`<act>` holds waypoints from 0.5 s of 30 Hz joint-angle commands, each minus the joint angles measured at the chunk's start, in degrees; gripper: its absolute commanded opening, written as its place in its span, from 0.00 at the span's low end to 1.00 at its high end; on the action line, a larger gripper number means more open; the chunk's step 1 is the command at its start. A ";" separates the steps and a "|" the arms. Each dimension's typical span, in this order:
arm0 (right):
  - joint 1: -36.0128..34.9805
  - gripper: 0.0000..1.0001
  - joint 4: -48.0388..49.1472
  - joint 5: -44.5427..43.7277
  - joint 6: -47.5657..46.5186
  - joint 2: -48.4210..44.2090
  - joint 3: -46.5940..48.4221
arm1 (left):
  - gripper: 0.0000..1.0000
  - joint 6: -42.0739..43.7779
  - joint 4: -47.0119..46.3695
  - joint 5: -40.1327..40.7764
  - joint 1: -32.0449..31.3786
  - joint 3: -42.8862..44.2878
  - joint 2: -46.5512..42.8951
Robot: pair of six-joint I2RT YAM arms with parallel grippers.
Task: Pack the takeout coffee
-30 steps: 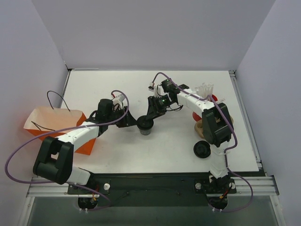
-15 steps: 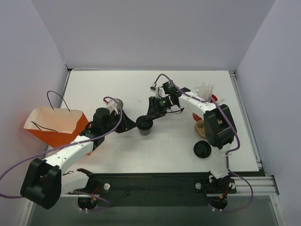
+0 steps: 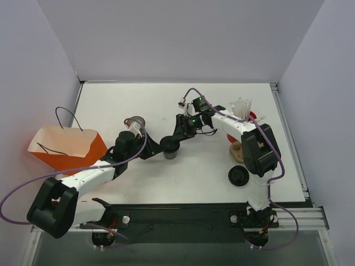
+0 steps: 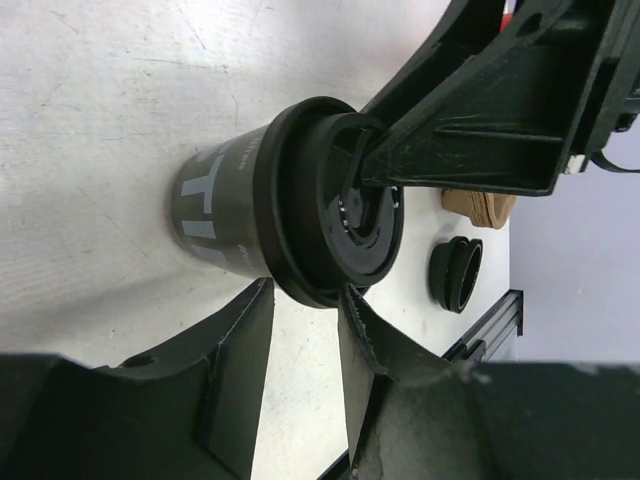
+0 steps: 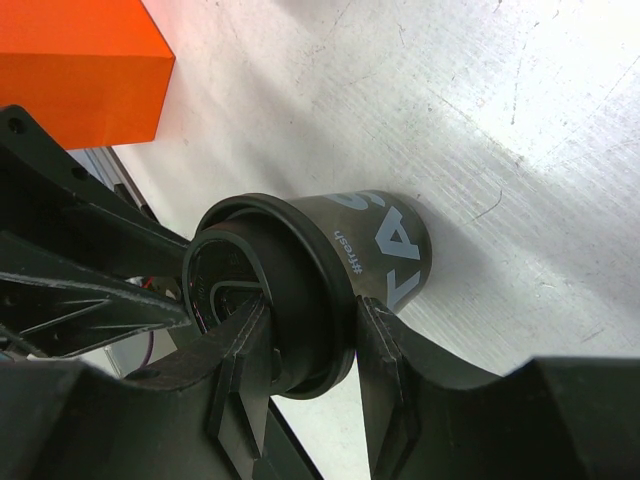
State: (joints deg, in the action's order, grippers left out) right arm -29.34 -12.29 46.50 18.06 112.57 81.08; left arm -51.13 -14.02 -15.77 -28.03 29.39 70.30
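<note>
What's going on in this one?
The right gripper is clamped on the lidded top of the coffee, which stands near the middle of the table. The left gripper is open, with its tips at the lid's rim from the other side, not gripping. It may be a handover. The orange bag sits at the table's left edge, and the coffee is not in it yet.

The tally stands at 2 cups, 1 lidded takeout coffee (image 3: 170,148) and 1 lidless cup (image 3: 133,121), plus 1 loose black lid (image 3: 238,176) and 1 orange bag (image 3: 64,143).
</note>
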 commanded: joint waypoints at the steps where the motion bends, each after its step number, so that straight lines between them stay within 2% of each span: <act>1: -0.89 0.28 -2.21 -5.98 -1.54 0.28 -2.50 | 0.41 -2.56 -5.13 3.72 -0.09 -2.13 0.10; 15: -0.89 0.28 -1.86 -5.28 -1.63 0.37 -2.85 | 0.40 -4.15 -8.91 4.61 0.35 -2.76 1.76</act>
State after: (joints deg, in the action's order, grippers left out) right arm -29.41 -11.68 46.50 18.26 112.44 80.75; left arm -55.07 -19.70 -12.19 -28.01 26.00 71.00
